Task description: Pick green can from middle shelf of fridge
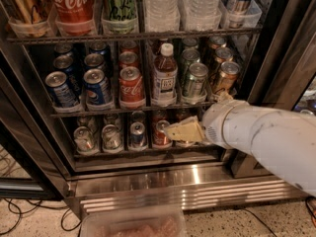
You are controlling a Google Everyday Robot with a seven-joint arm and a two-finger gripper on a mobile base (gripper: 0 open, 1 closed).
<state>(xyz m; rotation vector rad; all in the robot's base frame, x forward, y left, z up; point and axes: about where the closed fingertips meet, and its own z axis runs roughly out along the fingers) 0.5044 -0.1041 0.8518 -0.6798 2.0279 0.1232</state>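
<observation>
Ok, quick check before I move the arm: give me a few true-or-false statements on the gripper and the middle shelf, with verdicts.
1. The gripper is in front of the bottom rack of small cans, below the middle shelf. True.
2. The green can is in the gripper. False: it stands on the middle shelf, above the gripper and apart from it.
3. The tea bottle stands between the red cans and the green can. True.
4. The bronze cans fill the left end of the middle shelf. False: they are at the right end; the blue cans are on the left.
</observation>
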